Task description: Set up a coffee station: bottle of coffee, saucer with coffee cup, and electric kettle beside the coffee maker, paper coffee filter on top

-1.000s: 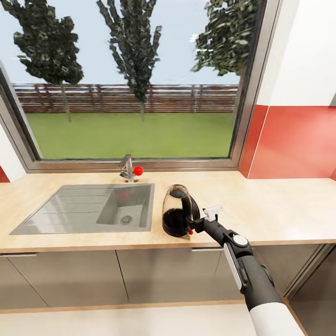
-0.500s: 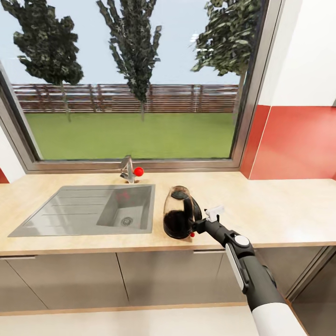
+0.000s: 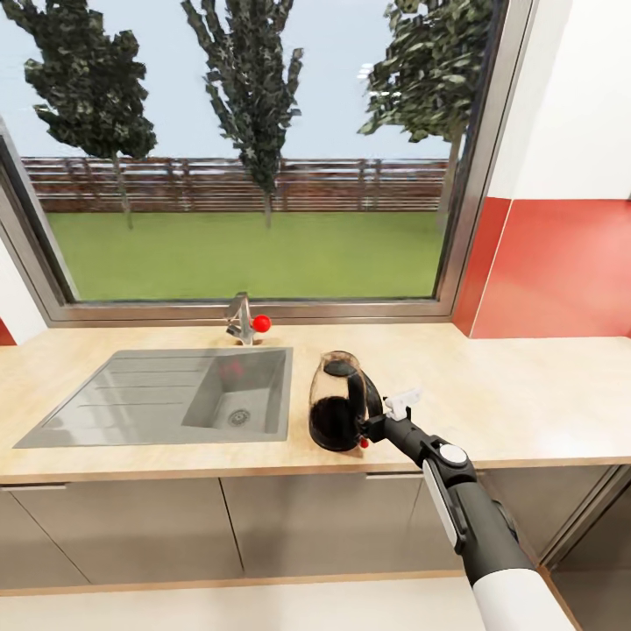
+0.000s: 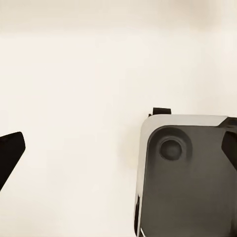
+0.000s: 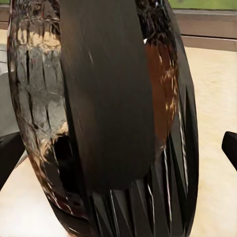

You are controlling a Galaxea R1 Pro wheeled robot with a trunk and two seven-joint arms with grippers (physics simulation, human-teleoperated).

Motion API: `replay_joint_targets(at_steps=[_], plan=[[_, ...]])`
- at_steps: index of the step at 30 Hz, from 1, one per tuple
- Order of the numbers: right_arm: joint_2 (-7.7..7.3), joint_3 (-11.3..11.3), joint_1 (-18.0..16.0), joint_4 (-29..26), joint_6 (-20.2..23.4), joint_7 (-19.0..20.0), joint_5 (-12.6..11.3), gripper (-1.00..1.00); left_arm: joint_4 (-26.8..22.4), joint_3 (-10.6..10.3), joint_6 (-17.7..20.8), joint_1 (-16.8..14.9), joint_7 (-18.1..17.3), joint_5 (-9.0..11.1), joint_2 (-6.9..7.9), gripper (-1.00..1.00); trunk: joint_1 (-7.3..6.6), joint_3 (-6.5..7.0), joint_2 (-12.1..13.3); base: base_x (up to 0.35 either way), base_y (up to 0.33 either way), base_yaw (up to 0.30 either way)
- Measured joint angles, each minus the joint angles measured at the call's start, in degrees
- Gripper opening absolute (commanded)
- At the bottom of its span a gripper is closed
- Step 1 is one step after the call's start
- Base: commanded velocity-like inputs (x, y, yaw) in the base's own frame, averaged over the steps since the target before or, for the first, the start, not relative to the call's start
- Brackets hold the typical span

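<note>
The electric kettle (image 3: 335, 405), rounded dark-tinted glass with a black loop handle and a small red switch, stands on the kitchen countertop (image 3: 526, 394) just right of the sink. My right gripper (image 3: 368, 428) reaches its handle from the right. In the right wrist view the kettle (image 5: 108, 98) sits between the two widely spread fingertips (image 5: 9, 153), so the gripper (image 5: 118, 150) is open around it. My left gripper (image 4: 118, 148) is open over a pale surface, with nothing between its fingertips (image 4: 10, 153).
A steel sink (image 3: 158, 394) with a faucet (image 3: 238, 317) and red knob is set in the worktop's left part under a big window. A red backsplash (image 3: 561, 263) rises at the right. Grey cabinet fronts (image 3: 289, 526) run below. A grey robot part (image 4: 187, 173) lies under the left gripper.
The whole head view has shifted slightly, so the camera moved. The kettle stands as upright as before. The right gripper stays at its handle.
</note>
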Motion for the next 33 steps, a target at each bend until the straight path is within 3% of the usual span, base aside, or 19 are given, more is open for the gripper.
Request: replay_joint_targets(at_steps=[4,5,33], plan=[[0.00,0.00,0.00,0.00,0.00,0.00,0.00,1.00,0.00,0.00,0.05,-0.01,0.00,0.00,0.00,1.00,0.00,0.00,0.00,0.000,0.000,0.000],[0.00,0.00,0.00,0.00,0.00,0.02,0.00,-1.00,0.00,0.00,0.06,0.00,0.00,0.00,0.00,1.00,0.00,0.00,0.00,0.000,0.000,0.000],[0.00,-0.01,0.00,0.01,0.00,0.08,0.09,-1.00,0.00,0.03,-0.01,0.01,-0.06,0.00,0.00,1.00,0.00,0.00,0.00,0.000,0.000,0.000]])
